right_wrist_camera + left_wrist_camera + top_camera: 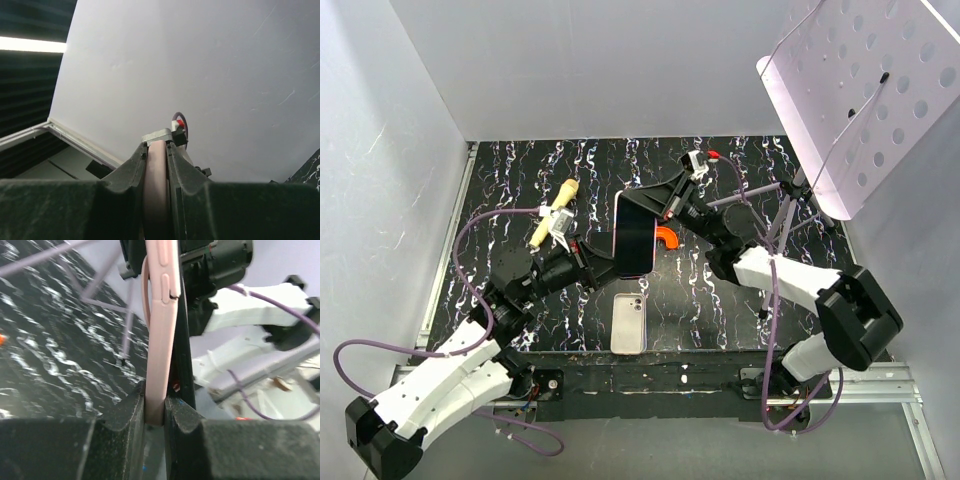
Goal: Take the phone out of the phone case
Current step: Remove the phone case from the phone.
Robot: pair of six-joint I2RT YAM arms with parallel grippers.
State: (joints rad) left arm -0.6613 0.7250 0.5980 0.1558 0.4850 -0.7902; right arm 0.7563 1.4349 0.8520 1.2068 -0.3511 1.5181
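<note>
phone case (633, 235): pink, held up off the table (520, 170) between both grippers, long side upright-ish, dark face toward the top camera
case contents: a dark panel fills the pink frame; cannot tell if it is a screen or the case's bare inside
case edge: in the left wrist view the pink rim has a small split near the top, with a thin dark slab running along its right side; cannot tell what the slab is
left gripper (605, 262): fingers (125, 412) closed tight on the lower left edge of the case, no gap showing
right gripper (660, 203): fingers (182, 170) pinched on the upper right edge, with the pink rim filling the slot
pale phone (628, 323): flat on the table, back up with the camera lens at its far end, near the front edge, just below the held case and apart from it, touched by neither gripper
orange item (667, 239): on the table, partly hidden behind the case's right side
cream handle (558, 205): lying just beside the left wrist
perforated board (865, 90): white, tilted, upper right, off the table
</note>
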